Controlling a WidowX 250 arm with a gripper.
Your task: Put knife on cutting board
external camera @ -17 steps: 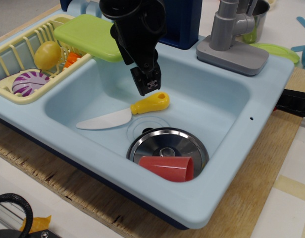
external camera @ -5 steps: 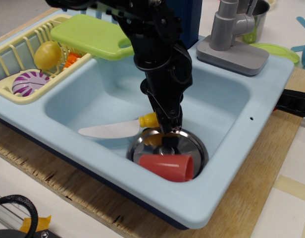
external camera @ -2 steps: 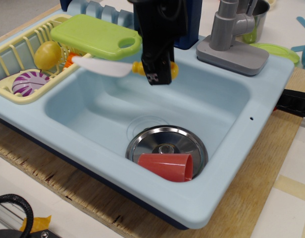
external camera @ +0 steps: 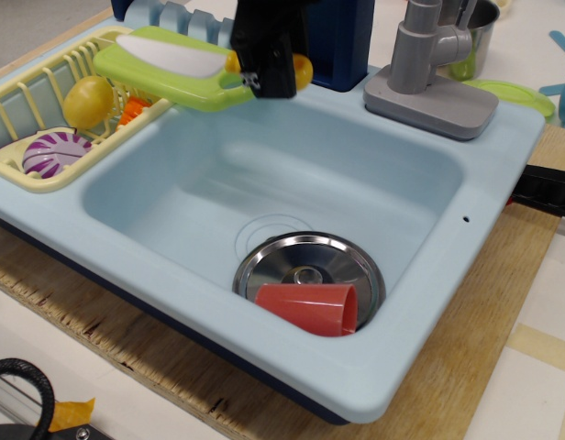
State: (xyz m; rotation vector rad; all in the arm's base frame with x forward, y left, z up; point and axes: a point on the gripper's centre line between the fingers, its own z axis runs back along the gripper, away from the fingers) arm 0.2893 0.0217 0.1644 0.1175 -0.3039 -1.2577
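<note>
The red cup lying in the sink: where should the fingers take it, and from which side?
The red cup lies tipped on its side on the steel pot lid, mouth toward the right. Probably best from above, fingers closing across the cup's round body near its middle. The sink wall stands close on its near side, so a sideways approach looks cramped.

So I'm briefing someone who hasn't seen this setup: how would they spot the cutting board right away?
Start at the pale blue toy sink and look to its back left corner, by the pale yellow dish rack. The cutting board is the flat lime-green slab there, with the knife in the gripper over it. Unlike the slatted rack, it is solid, smooth and green.
</note>
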